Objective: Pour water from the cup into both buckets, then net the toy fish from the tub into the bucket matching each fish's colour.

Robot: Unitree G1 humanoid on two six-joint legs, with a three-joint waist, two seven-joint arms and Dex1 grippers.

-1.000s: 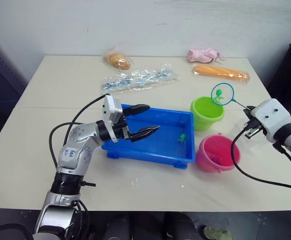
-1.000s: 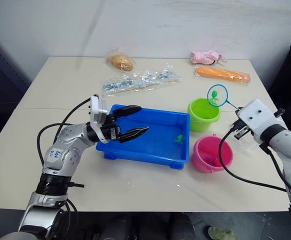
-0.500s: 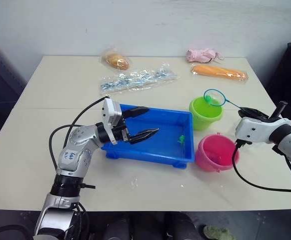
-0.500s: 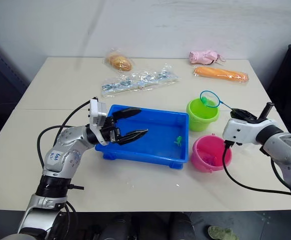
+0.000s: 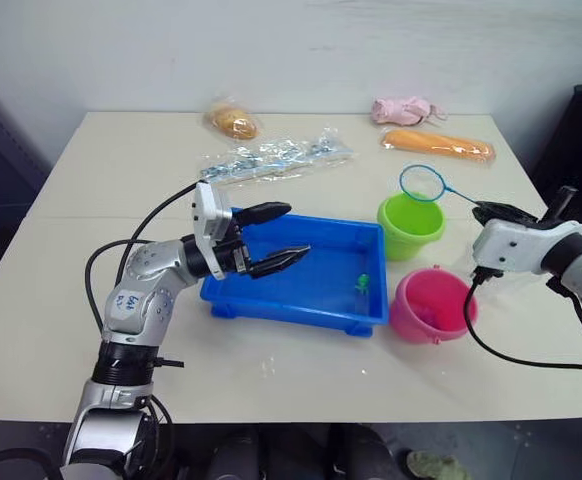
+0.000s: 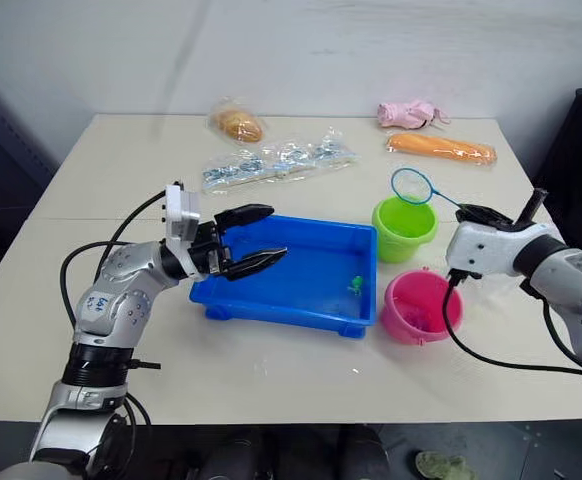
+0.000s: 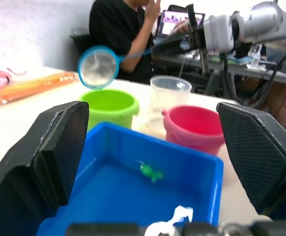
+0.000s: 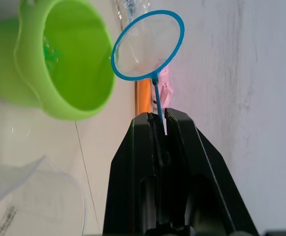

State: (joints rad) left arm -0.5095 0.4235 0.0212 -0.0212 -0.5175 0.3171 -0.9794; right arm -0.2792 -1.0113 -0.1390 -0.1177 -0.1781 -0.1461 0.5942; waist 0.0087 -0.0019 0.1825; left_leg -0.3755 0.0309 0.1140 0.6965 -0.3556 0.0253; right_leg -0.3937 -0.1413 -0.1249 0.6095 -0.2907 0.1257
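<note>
On the pale table (image 5: pixel 91 180), toward its right side:

Lime green bucket (image 5: pixel 412 226): upright, a green toy fish (image 8: pixel 51 53) visible inside per the right wrist view. Net (image 5: pixel 422 183) held over its far rim, mesh empty, hoop tilted.

Pink bucket (image 5: pixel 431 305): upright, just nearer than the green one, beside the tub's right end; contents too indistinct to list.

Blue tub (image 5: pixel 301 272): centre of table. One green fish (image 5: pixel 362 285) remains near its right end; no pink fish made out there.

Clear measuring cup (image 7: pixel 169 101): standing between the two buckets on their far side, per the left wrist view.

Right gripper (image 8: pixel 160 123): fingers clamped on the net's thin handle.

Left gripper (image 5: pixel 274 236): fingers spread wide, holding nothing, poised above the tub's left end.

Progress, judged: pouring apparently finished, at least one green fish delivered; the last green fish awaits netting.

Background: bagged items along the table's far edge; a person in black seated beyond.
</note>
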